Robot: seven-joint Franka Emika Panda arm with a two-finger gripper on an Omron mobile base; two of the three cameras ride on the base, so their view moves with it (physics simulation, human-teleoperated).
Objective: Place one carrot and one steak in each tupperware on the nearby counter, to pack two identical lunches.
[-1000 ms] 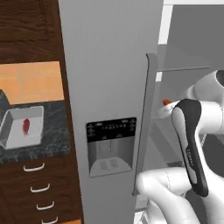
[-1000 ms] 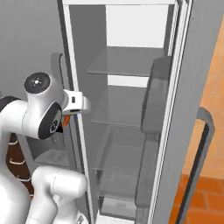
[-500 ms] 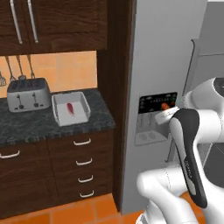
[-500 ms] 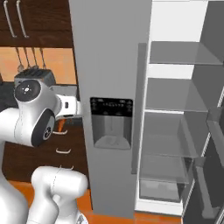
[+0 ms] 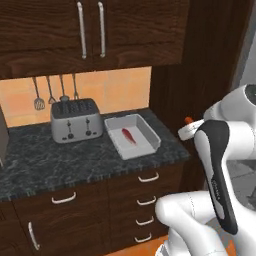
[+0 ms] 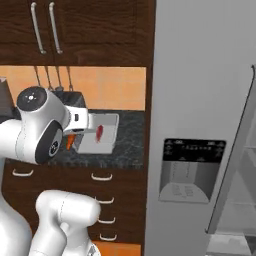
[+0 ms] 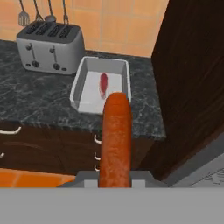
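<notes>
Ahead of gripper [image 7: 114, 177], across desk [image 7: 39, 103] edge: tupperware [image 7: 83, 78] with steak [image 7: 103, 84] inside. Gripper clamped on carrot [image 7: 116, 140], long axis pointing straight at tray. Judgement: next move carries carrot forward and down beside steak.

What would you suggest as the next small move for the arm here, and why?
Probably carry the carrot forward until it is over the tupperware before lowering. The tool is shut on the carrot, short of the counter, and the tray already holds a steak but no carrot.
</notes>
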